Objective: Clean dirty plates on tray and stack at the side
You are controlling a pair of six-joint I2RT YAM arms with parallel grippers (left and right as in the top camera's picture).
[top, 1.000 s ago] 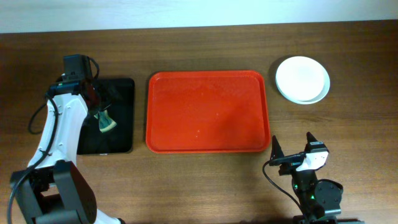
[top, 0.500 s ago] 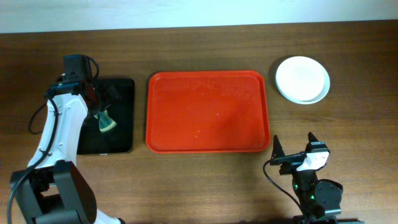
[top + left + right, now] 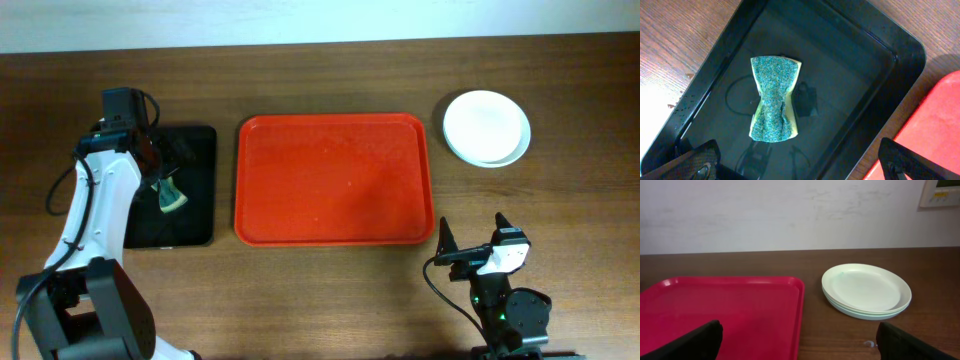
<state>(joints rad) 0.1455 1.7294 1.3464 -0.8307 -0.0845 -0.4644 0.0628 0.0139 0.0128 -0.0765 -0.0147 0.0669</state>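
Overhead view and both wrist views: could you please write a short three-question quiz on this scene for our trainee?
1. Fill in: the plates are stacked to the robot's ___ of the red tray.
2. True or false: a plate lies on the red tray.
3. Where is the sponge? A) in the black tray B) on the red tray C) on the plates

Key: 1 right; 2 false; 3 A.
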